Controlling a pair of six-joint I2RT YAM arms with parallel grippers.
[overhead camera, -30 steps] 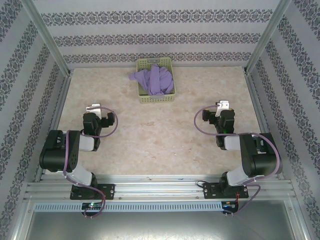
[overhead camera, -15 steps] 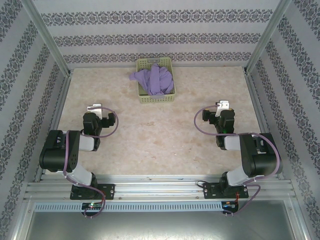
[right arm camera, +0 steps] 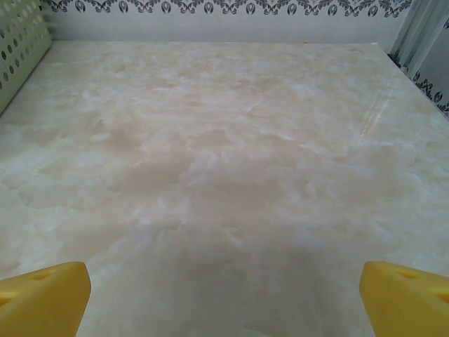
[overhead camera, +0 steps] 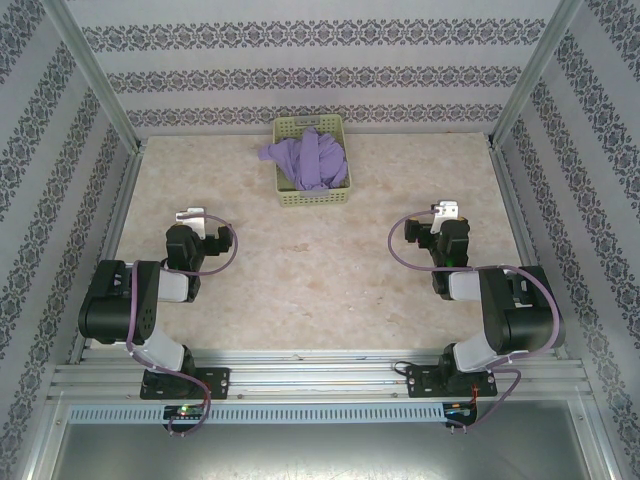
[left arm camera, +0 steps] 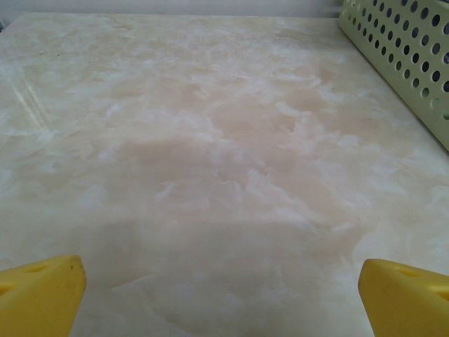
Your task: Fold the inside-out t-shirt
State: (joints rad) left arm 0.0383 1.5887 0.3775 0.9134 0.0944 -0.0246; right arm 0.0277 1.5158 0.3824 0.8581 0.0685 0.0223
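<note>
Top external: purple t-shirt (overhead camera: 308, 160) bunched in green basket (overhead camera: 312, 197) at far edge of table (overhead camera: 310, 280). Well apart from it, left gripper (overhead camera: 190, 216) and right gripper (overhead camera: 447, 210) have fingers spread wide, empty.

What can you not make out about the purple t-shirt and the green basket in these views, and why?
1. Top view: the t-shirt lies bunched in the basket; its lettering and seams are too small and crumpled to make out.
2. Left wrist view: the basket is cut off by the right and top edges, and its perforated wall hides whatever is inside.
3. Right wrist view: the basket is cut off by the left edge.
</note>
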